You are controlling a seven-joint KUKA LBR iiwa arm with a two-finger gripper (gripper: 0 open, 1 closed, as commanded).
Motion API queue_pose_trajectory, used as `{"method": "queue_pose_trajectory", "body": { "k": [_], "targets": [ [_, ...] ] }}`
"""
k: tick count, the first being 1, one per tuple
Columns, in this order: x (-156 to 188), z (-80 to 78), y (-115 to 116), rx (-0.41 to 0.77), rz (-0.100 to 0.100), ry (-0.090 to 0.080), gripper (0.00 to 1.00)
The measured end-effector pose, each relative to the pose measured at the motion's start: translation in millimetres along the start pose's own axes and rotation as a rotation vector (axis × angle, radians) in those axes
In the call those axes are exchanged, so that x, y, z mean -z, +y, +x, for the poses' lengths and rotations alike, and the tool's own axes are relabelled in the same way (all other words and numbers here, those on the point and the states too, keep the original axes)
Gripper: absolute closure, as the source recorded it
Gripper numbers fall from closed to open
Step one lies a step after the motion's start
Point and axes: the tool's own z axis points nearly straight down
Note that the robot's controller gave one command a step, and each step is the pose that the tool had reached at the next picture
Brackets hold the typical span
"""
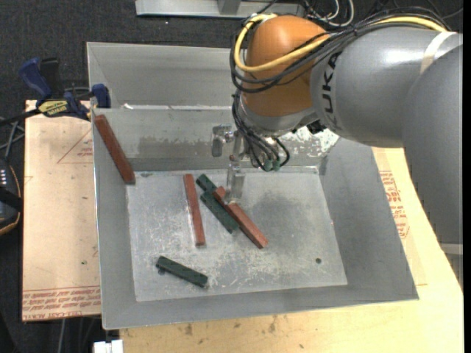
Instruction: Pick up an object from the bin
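My gripper (pixel 235 192) hangs under the orange wrist cover in the middle of the bin, its slim metal finger pointing down. The tip touches the upper end of a reddish-brown bar (pixel 243 221) that lies diagonally on the floor. A dark green bar (pixel 215 205) lies crossed beside and partly under that bar, just left of the fingertip. I see nothing held between the fingers.
A second reddish-brown bar (pixel 194 209) lies upright-diagonal to the left. Another dark green bar (pixel 181 271) rests near the front left. A longer brown bar (pixel 113 148) leans against the left wall. The arm covers the bin's back right.
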Motion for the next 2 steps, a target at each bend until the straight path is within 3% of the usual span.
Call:
{"method": "queue_pose_trajectory", "body": {
  "k": [1,2],
  "targets": [
    [-70,3.9,-9,-0.088,0.001,0.007,0.00],
    [-107,13.8,-11,-0.343,0.004,0.012,1.00]
  ]
}}
